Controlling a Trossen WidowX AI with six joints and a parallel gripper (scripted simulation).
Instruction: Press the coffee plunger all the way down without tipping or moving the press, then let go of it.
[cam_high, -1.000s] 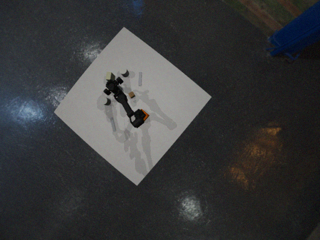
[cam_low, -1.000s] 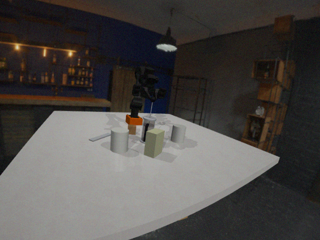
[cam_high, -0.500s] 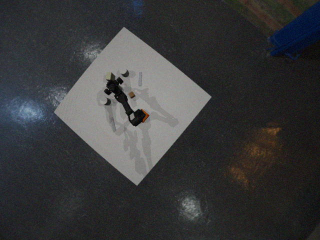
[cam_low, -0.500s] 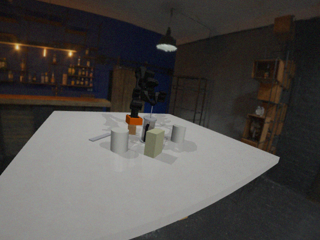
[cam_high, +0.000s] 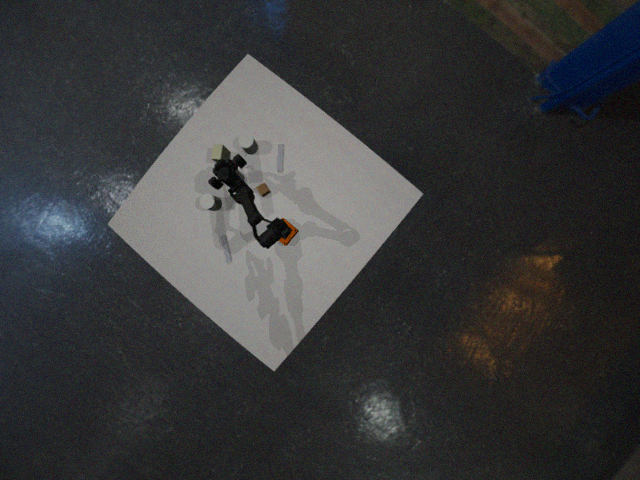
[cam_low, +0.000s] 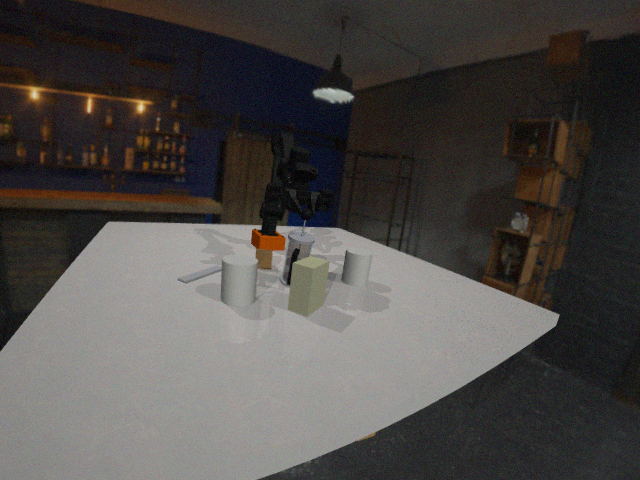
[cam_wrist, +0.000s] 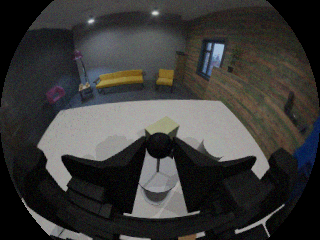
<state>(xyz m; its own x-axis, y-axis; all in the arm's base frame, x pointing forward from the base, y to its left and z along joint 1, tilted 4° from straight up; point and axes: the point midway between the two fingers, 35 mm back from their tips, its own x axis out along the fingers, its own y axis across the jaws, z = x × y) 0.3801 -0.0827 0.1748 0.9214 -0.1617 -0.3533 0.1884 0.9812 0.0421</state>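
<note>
The coffee press stands upright on the white table, its black handle facing the exterior camera. In the top view the arm hides it. A thin plunger rod rises from its lid, with a short length showing between the lid and the fingers. My gripper is shut on the round black plunger knob, above the press. The knob sits between the two fingertips and is hard to tell from the black fingers in the exterior view.
A pale green block stands close beyond the press. White cylinders stand on either side. A brown block is near the orange arm base. Flat grey strips lie on both sides.
</note>
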